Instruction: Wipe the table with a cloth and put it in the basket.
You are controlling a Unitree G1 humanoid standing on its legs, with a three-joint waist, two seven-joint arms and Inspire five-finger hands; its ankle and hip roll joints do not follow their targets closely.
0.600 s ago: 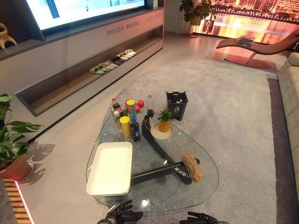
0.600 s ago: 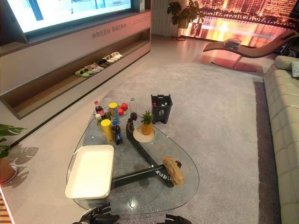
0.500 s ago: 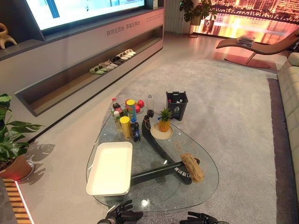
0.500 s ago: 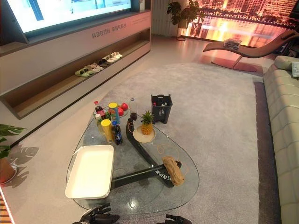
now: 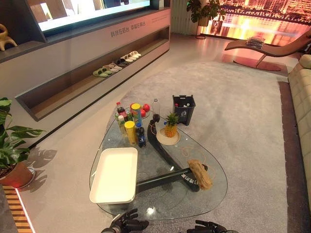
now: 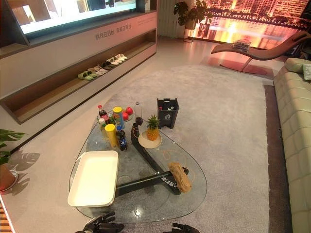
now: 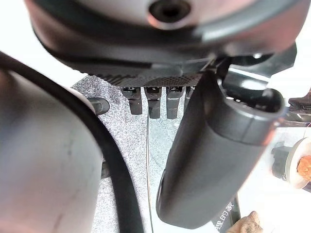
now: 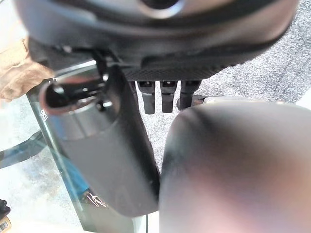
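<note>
- The glass table (image 5: 209,187), a rounded slab on a dark angled base, spreads out just ahead of both hands, its near rim close to their fingertips.
- A grey carpet (image 5: 233,107) runs beneath the table and far beyond the hands.
- The white basket (image 5: 115,174), a shallow rectangular tray, sits on the glass ahead of the left hand, nearer to it than anything else on the table.
- A small dark bin (image 5: 184,109) stands on the carpet past the table's far edge, well away from both hands.
- The cloth (image 5: 199,173), a crumpled brown bundle, lies on the glass ahead of the right hand, apart from it and across the table's base from the basket.
- A pineapple (image 5: 170,125) stands on a pale plate (image 5: 161,139) farther out than the cloth.
- A cluster of bottles and cans (image 5: 130,127) rises beyond the basket's far end, red fruit (image 5: 144,110) behind it.
- The left hand (image 5: 127,224) hovers at the table's near rim, fingers loosely spread and holding nothing.
- The right hand (image 5: 208,226) hangs beside it, fingers relaxed and empty, short of the cloth.
</note>
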